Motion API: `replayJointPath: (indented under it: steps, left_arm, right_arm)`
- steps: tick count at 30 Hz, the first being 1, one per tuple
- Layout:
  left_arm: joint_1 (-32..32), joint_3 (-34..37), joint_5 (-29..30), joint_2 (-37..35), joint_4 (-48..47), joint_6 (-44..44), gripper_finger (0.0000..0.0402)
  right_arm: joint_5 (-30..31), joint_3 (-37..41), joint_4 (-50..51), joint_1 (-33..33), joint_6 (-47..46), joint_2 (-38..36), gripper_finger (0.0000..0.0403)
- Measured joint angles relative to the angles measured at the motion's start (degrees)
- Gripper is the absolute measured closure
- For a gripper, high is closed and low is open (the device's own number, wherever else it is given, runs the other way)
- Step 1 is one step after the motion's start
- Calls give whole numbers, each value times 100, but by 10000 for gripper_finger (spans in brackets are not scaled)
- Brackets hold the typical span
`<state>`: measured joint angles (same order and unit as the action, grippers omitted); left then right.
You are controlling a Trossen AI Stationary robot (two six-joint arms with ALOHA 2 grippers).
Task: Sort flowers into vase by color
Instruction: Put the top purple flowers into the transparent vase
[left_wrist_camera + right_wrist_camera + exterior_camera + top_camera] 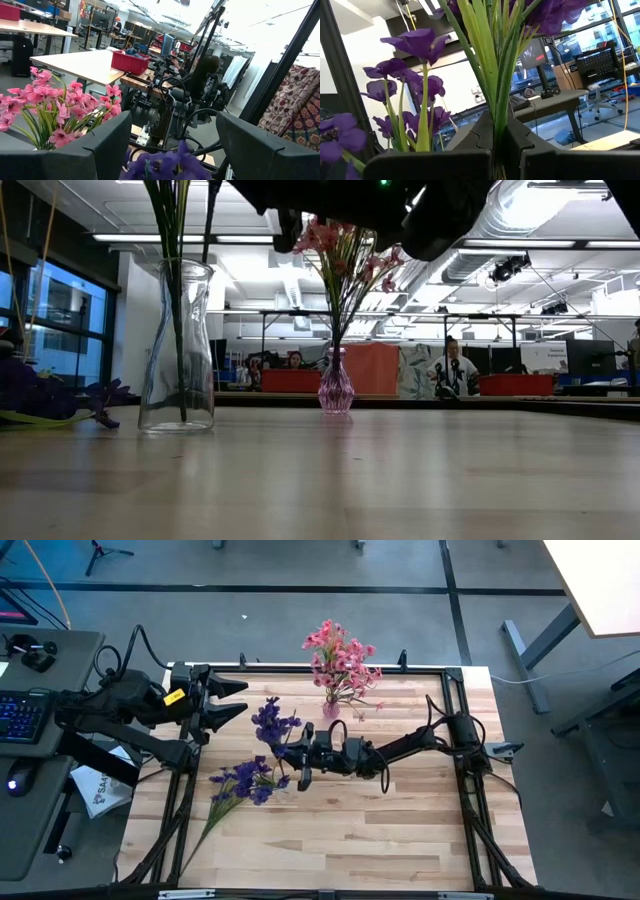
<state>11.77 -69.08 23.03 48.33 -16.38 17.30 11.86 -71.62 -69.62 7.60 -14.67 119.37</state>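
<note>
right gripper (297, 752): out over the middle of the table (400, 830), jaws pinched on the green stems of a purple spray (272, 724); in the right wrist view the stems run straight up between the two closed fingers (470, 157).
held purple spray: blossoms fan out just beyond the jaws; its stems hang down into the clear glass vase (176, 350) directly below the jaws.
loose purple bunch (243, 783): lies flat on the table just beside the right gripper, on the side facing the front edge; blossoms near the jaws, stems trailing away from them.
pink flowers (340, 660): stand upright in a small pink vase (335, 388) at the far edge, well apart from both sets of jaws.
left gripper (232, 700): raised at the table's left rear corner, jaws spread wide and empty; pointed toward the held purple spray.
</note>
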Motion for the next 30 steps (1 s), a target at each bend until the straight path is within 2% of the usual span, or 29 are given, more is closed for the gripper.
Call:
replayJointPath:
  steps: [8,19,27,30]
  left_arm:
    - [0,0,9,0,10,-54,124]
    - [0,0,11,-2,13,-48,124]
    - [0,0,9,-2,15,-43,124]
    - [1,0,9,-2,15,-42,124]
  right_arm:
    - [-138,-431,-9,-46,167,331,402]
    - [-166,-444,27,-85,296,428,401]
    - [-360,-441,322,-85,271,399,369]
    - [-396,-441,742,-83,60,313,347]
